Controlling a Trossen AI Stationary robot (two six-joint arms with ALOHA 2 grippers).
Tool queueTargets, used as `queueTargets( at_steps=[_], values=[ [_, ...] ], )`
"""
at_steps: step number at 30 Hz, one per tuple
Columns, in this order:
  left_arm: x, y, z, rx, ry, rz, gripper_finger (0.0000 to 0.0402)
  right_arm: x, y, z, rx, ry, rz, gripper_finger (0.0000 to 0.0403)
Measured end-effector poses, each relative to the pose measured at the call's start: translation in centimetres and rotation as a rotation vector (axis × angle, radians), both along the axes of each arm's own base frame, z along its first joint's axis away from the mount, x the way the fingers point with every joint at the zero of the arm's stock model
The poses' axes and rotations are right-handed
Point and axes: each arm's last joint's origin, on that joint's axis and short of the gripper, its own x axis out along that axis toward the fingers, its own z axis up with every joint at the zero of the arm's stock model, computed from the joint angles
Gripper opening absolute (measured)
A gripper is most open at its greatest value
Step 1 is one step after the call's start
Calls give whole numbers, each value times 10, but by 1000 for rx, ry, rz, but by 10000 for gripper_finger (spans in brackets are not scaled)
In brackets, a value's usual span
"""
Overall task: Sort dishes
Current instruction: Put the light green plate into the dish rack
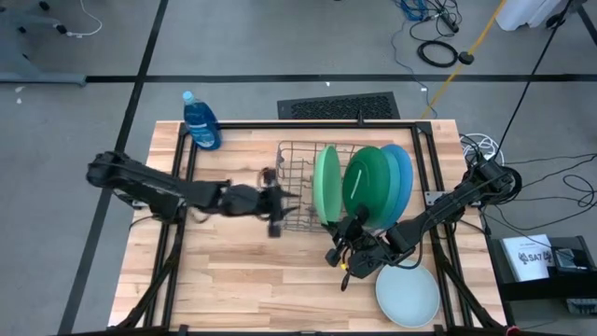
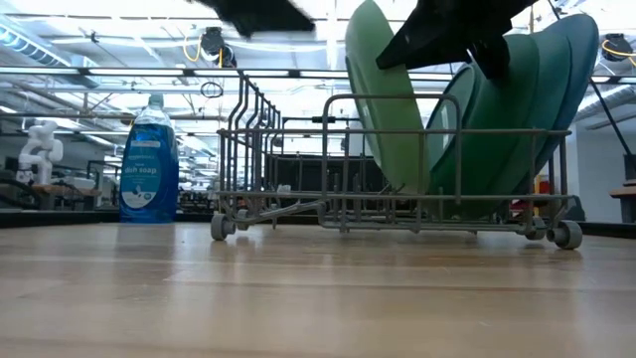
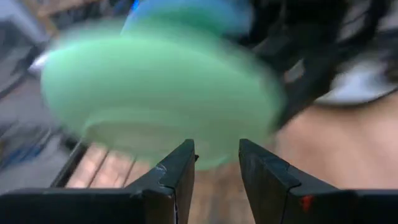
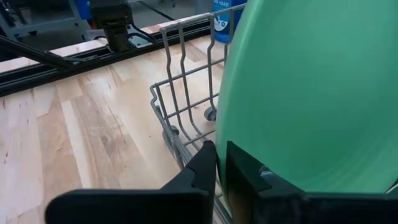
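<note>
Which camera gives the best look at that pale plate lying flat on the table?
The high view: the pale mint plate lies flat near the table's front right corner, outside the rack, mostly unobstructed. The low view and both wrist views don't clearly show it.

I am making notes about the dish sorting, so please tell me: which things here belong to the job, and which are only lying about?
Belong to the job:
- light green plate, dark green plate and blue plate, all standing in the wire rack
- pale mint plate, flat on the table
- right claw by the plates

Lying about:
- blue soap bottle
</note>
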Motion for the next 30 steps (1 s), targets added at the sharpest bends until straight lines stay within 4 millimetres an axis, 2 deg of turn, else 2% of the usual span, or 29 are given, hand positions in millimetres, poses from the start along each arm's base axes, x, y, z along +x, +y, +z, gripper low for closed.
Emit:
queueTargets(
  at_steps=[4,7,10,18,23,30],
  values=[
    [25,27,-22,-29,152,93,127,0,0,0,-4,2,2,15],
    [42,36,-21,-49,125,66,127,0,0,0,-4,2,2,15],
    [51,38,-17,-21,95,54,127,0,0,0,-2,1,2,15],
    [60,36,4,-4,12,-29,127,0,1,0,2,-4,3,14],
    [69,37,-3,-25,26,-57,127,0,1,0,-5,1,9,19],
    [83,36,-14,-59,61,-63,127,3,3,7,3,-13,21,54]
  ],
)
